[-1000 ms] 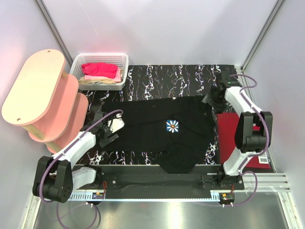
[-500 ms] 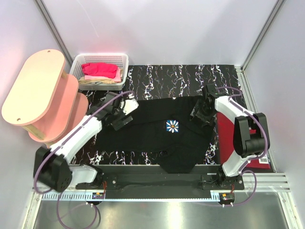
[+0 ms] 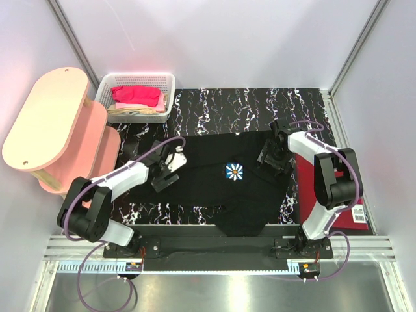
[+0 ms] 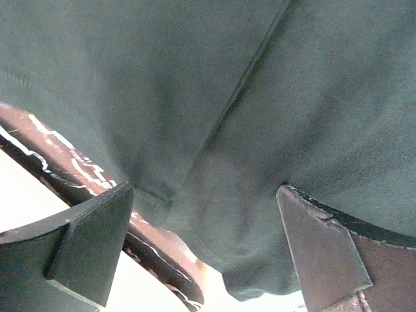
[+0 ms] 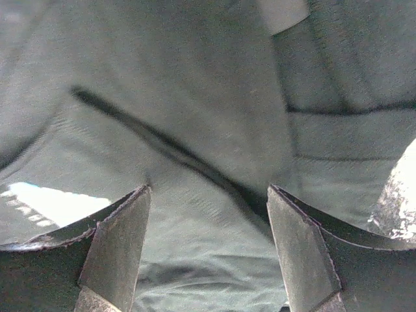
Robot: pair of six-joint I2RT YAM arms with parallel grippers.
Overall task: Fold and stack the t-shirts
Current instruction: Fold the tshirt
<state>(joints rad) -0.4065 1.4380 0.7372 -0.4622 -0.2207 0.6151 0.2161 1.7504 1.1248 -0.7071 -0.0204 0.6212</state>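
T-shirt [image 3: 218, 192] flat, left hand [image 3: 166, 171] over one edge, right hand [image 3: 270, 160] opposite

Both arms extend forward and bend inward toward each other. Left gripper [image 3: 166, 170]: wrist pitched down, jaws spread fully apart. Right gripper [image 3: 270, 160]: wrist pitched down, jaws parted wide, slightly narrower.

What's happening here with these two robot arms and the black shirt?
The arms are working on a black t-shirt spread flat on the marbled table. The left gripper is open over the shirt's left edge, and the right gripper is open over its right side. Neither has closed on the cloth. A flat red object lies to the right, partly under the right arm. A pink shirt sits in the white basket.
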